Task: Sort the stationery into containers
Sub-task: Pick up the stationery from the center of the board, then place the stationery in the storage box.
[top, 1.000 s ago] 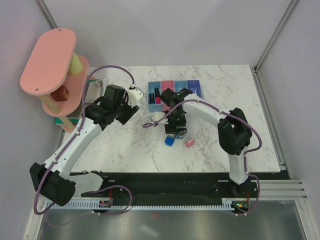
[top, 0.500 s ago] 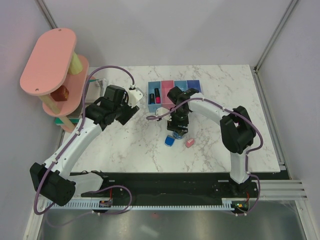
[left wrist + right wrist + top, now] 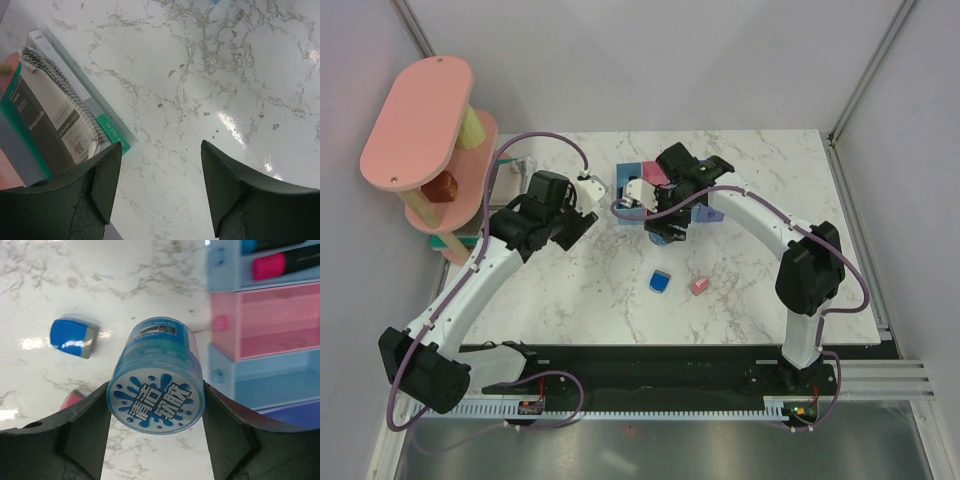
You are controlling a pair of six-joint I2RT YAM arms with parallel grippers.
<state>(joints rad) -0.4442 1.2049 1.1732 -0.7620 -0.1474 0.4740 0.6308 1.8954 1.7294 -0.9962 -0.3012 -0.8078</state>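
Observation:
My right gripper [image 3: 156, 440] is shut on the round blue tub [image 3: 156, 390] and holds it above the table, just in front of the row of bins [image 3: 270, 320]. The first light blue bin holds markers with a pink cap [image 3: 267, 265] and a blue cap. The pink, second light blue and purple-blue bins show nothing inside. The blue wedge block [image 3: 73, 337] and the pink eraser [image 3: 71, 401] lie on the marble, also in the top view: wedge [image 3: 660, 282], eraser [image 3: 699, 286]. My right gripper [image 3: 663, 234] partly covers the bins [image 3: 624, 190]. My left gripper [image 3: 160, 175] is open and empty over bare marble.
A pink tiered shelf tower [image 3: 425, 130] stands at the far left. Booklets and a green file [image 3: 55, 115] lie at its foot, just left of my left gripper [image 3: 578, 224]. Cables loop from both wrists.
My right gripper has lifted the blue tub from beside the wedge block and carried it away to the front of the bins. The left arm has not moved.

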